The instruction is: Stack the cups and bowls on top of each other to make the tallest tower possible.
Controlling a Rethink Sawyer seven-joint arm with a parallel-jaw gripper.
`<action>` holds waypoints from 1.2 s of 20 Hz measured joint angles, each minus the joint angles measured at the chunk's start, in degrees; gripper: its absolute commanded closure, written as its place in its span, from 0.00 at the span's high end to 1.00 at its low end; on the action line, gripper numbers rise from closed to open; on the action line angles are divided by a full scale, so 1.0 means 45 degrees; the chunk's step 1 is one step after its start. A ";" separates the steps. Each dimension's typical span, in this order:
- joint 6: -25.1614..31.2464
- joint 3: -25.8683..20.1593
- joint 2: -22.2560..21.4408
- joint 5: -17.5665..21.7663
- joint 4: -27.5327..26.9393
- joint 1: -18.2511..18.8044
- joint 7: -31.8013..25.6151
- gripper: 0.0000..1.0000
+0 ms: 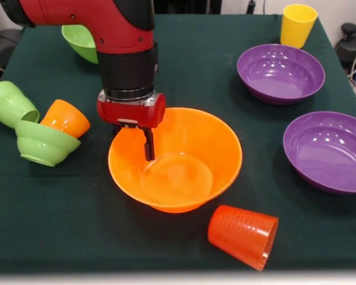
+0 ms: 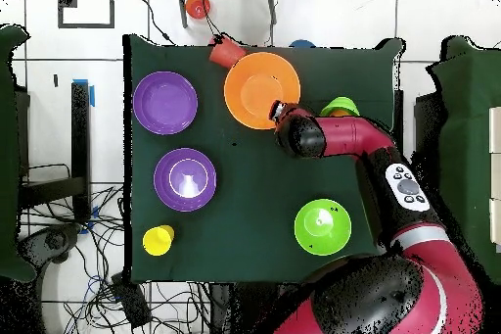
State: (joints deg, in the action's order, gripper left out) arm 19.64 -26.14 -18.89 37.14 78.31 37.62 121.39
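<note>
The large orange bowl sits upright mid-table. My gripper is open at its left rim, with one finger inside the bowl and the other outside. Two purple bowls sit separately on the right. The medium light-green bowl stands by my arm. The small light-green bowl, the orange cup and the light-green cup lie tipped together at the left. The red cup lies on its side. The yellow cup stands upright. The blue bowl is partly in view on the floor beyond the table. Nothing is stacked.
The table has a dark green cloth. The red cup lies close to the table's near edge in the front view. In the overhead view a small orange-red thing lies on the floor beyond the table, and cables run along the floor at the left.
</note>
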 measured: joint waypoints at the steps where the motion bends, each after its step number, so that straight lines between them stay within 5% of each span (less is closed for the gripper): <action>1: 0.0000 0.0007 0.0039 0.0050 -0.0020 -0.0001 0.0000 1.00; 24: 0.0003 0.0125 -0.0173 0.0404 0.0042 -0.0121 0.0000 1.00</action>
State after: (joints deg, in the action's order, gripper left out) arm 19.65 -25.58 -19.67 38.96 78.50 37.08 121.39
